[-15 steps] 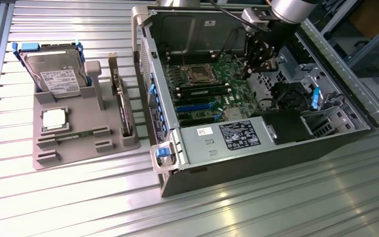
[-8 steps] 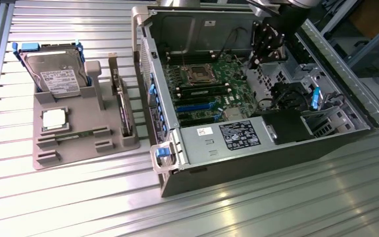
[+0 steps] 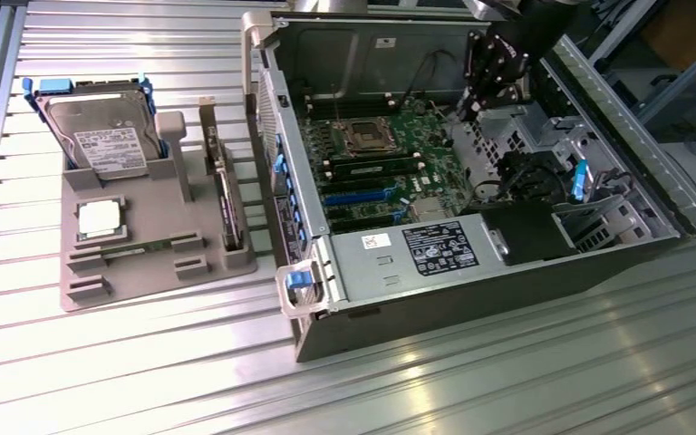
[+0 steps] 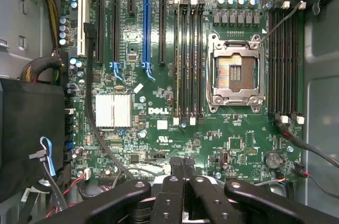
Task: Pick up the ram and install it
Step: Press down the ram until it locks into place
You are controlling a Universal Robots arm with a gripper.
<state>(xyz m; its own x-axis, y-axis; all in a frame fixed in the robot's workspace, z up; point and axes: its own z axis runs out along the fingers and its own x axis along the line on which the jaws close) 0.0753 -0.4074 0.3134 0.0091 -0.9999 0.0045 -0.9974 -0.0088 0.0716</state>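
The ram (image 3: 145, 248) is a thin green stick standing on edge in a slot of the grey holder tray (image 3: 88, 288), at the exterior view's left, well away from the arm. My gripper (image 3: 469, 107) hangs over the far side of the open computer case (image 3: 493, 281), above the motherboard (image 3: 384, 154). In the wrist view my gripper (image 4: 184, 164) is shut, its black fingers (image 4: 175, 192) pressed together with nothing between them. Beyond the fingers lie long black memory slots (image 4: 188, 60) beside the open CPU socket (image 4: 235, 73), with a second bank of slots (image 4: 283, 60) on the socket's other side.
The tray also holds an upright hard drive (image 3: 106, 136), a square silver CPU (image 3: 101, 220) and an upright expansion card (image 3: 225, 195). Inside the case are the power supply (image 3: 439, 249), cables (image 4: 47, 68), a blue card slot (image 4: 146, 28) and a silver heat sink (image 4: 113, 110).
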